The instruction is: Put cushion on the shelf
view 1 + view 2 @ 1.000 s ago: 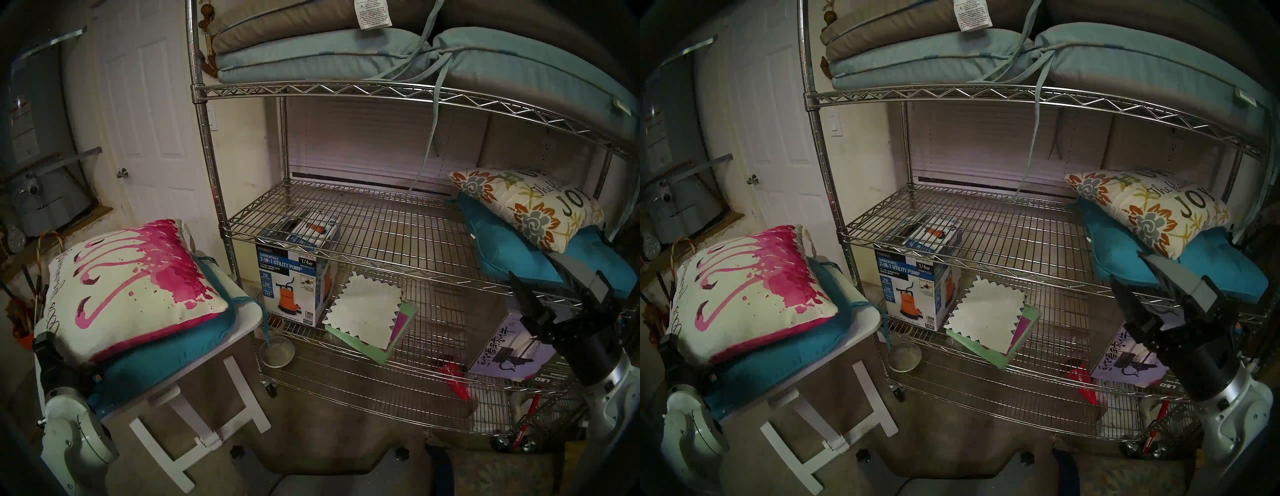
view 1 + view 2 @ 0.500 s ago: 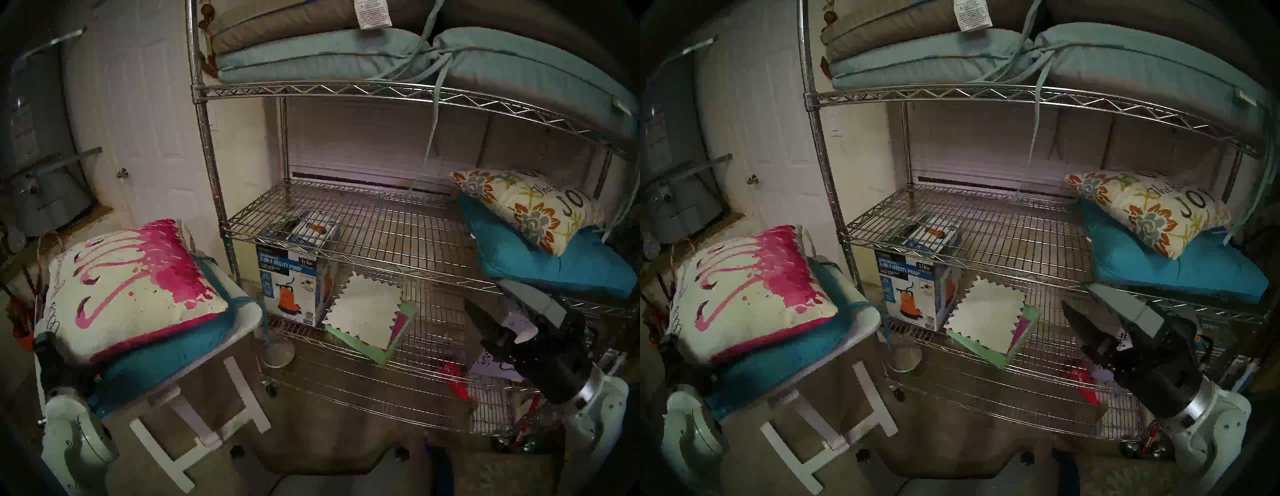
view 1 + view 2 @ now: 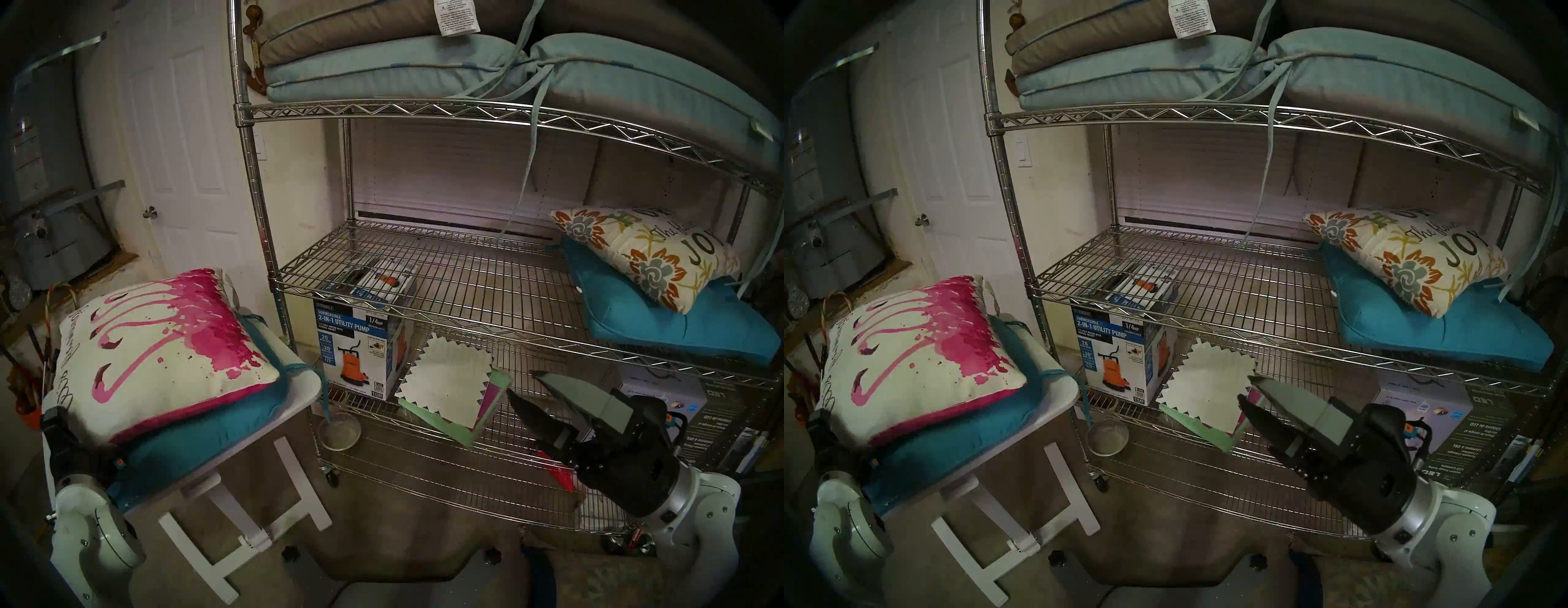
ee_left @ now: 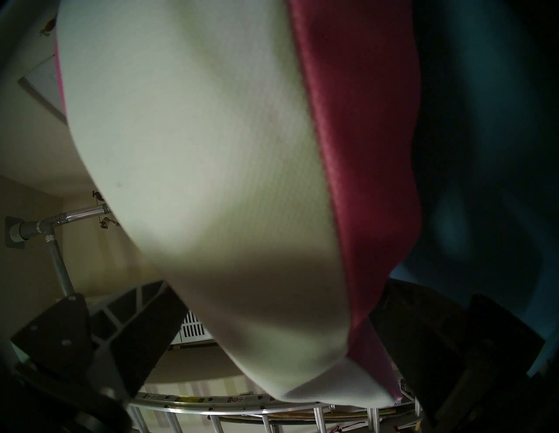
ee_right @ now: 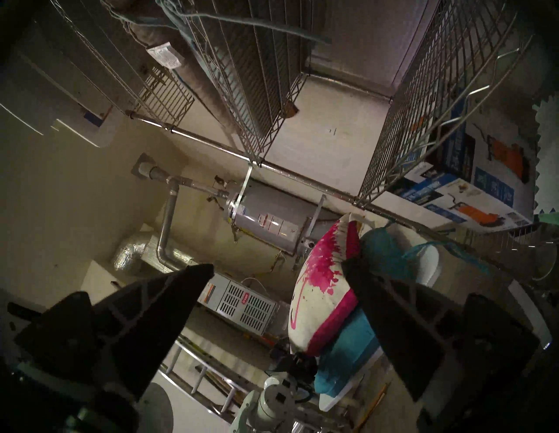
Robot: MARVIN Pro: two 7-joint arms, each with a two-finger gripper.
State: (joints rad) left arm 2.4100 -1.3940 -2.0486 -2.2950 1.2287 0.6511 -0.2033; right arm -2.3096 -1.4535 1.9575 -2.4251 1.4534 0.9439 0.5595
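Note:
A white cushion with pink flamingo print lies on a teal cushion on a small white folding table at the left. My left gripper is open at the cushion's near-left corner. That corner sits between its spread fingers. From the head, the left gripper's black body shows in front of the cushion. The shelf is a chrome wire rack in the middle. My right gripper hangs open and empty in front of the lower tier.
A floral "JOY" cushion rests on a teal cushion at the right of the middle tier. Pale blue seat cushions fill the top tier. A pump box, paper sheets and an LED box stand lower.
My right gripper has swung down and to the left, away from the teal cushion on the shelf to the front of the lower tier. The left arm has stayed put.

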